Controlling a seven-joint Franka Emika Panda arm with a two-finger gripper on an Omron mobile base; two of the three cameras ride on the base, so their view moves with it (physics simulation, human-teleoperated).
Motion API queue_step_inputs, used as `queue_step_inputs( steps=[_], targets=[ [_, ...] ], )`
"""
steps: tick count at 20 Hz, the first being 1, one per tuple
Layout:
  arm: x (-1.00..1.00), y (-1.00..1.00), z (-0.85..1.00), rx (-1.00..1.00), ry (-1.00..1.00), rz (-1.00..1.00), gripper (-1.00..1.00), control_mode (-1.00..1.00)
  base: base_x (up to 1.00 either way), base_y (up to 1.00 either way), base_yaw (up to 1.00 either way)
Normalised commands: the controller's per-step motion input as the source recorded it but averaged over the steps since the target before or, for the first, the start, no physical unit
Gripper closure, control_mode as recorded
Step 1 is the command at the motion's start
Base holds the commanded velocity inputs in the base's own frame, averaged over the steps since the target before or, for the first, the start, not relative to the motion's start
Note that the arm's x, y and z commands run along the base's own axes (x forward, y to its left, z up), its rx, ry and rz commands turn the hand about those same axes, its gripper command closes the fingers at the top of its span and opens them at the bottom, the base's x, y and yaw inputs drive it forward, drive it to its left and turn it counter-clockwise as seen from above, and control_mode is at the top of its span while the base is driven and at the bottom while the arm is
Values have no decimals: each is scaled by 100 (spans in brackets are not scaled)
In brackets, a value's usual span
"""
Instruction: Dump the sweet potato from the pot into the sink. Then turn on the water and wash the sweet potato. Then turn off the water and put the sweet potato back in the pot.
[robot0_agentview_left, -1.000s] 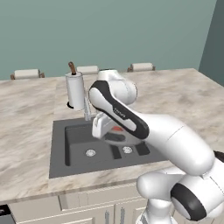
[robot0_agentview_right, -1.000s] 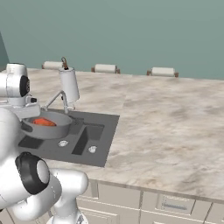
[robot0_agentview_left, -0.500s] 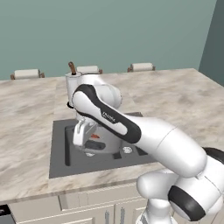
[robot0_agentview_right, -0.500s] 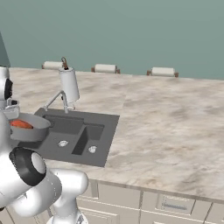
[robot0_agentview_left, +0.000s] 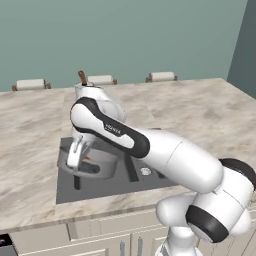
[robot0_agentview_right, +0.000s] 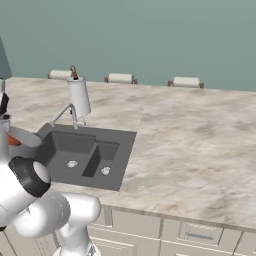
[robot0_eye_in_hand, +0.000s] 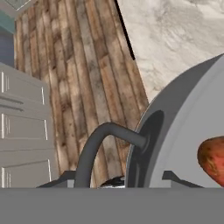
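sweet potato (robot0_eye_in_hand: 213, 159) in pot (robot0_agentview_left: 98, 165) | pot over sink (robot0_agentview_left: 107, 185) left basin

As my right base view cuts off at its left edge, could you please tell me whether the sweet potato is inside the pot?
Observer: Yes. The hand view shows the sweet potato lying inside the pot.
Operator: Thank you. How is the pot held?
Observer: The gripper is closed on the pot's loop handle, which runs down between the fingertips.
Operator: And where is the pot relative to the sink?
Observer: In the left base view it appears over the left basin of the sink, though I cannot judge its height.
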Motion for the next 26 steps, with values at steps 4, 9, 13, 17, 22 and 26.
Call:
queue_step_inputs(
  steps=[4,9,13,17,22,26],
  targets=[
    [61,26,0,19,0,2,100,-100,0,0,0],
    [59,24,0,19,0,0,100,-100,0,0,0],
    [37,41,1,14,0,-1,100,-100,0,0,0],
    [47,31,1,10,0,-5,100,-100,0,0,0],
    [63,15,0,9,0,-9,100,-100,0,0,0],
    [62,3,0,8,1,-10,100,-100,0,0,0]
  ],
)
